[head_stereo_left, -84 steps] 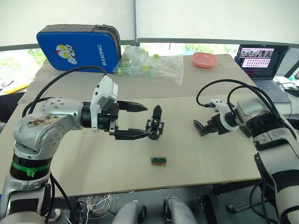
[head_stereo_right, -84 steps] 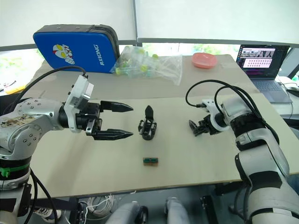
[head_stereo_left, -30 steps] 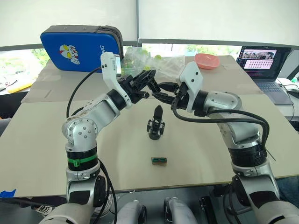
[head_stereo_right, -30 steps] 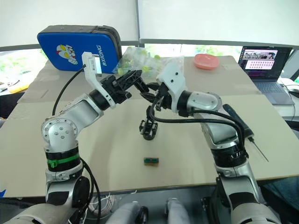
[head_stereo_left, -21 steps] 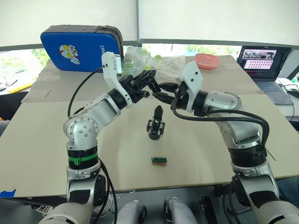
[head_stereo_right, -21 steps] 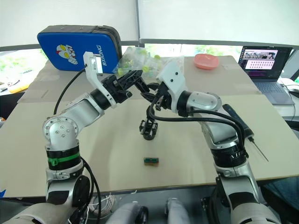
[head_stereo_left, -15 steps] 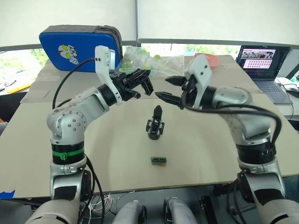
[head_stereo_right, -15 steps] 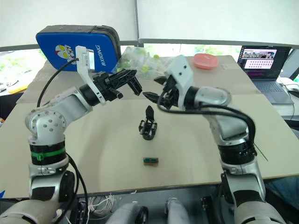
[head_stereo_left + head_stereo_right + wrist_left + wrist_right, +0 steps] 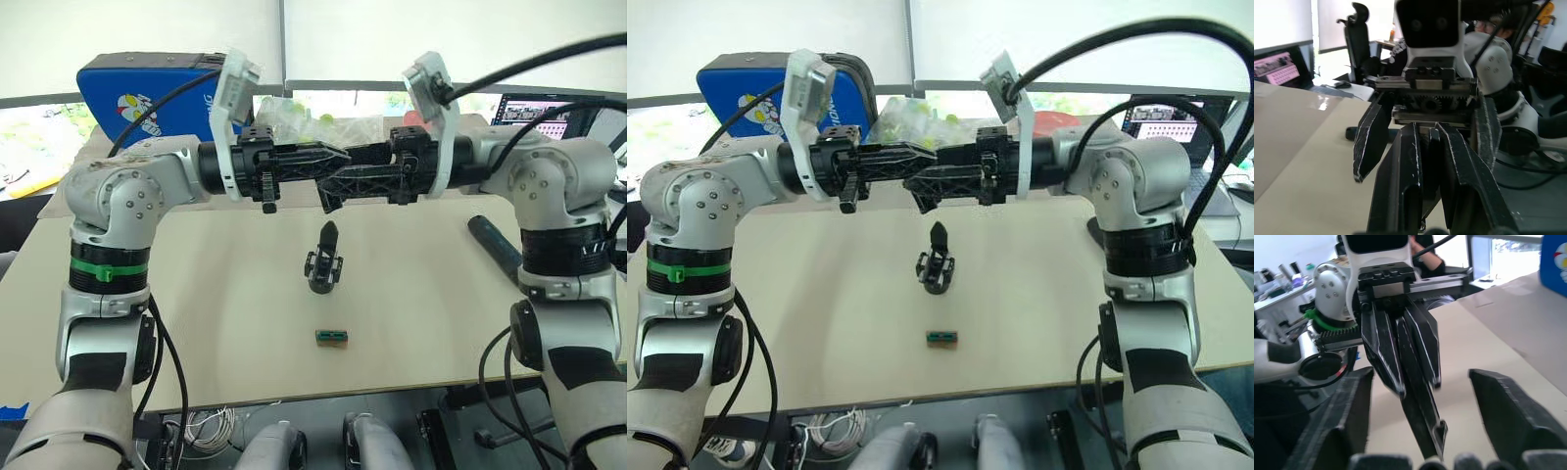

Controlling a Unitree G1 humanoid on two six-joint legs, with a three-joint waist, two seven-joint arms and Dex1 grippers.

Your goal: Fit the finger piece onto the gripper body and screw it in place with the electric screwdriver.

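Observation:
The gripper body [image 9: 326, 264] stands upright mid-table, its pointed finger up. Both arms are raised above it, the grippers meeting head-on. My left gripper [image 9: 1426, 128] is shut on the finger piece [image 9: 1425, 426], a black wedge that sticks out past its fingertips. My right gripper [image 9: 1420, 377] is open, its fingers [image 9: 1369, 142] spread to either side of the left gripper's tips without touching the piece. The electric screwdriver [image 9: 495, 245] lies on the table at the right, partly behind my right arm.
A small green-and-black block [image 9: 333, 336] lies near the front edge. At the back stand a blue case [image 9: 147, 98], a clear bag of parts [image 9: 313, 122] and a laptop [image 9: 549, 113].
Both arms have swung up from angled poses to level, pointing straight at each other. The right gripper has opened wide. The finger piece stays in the left gripper.

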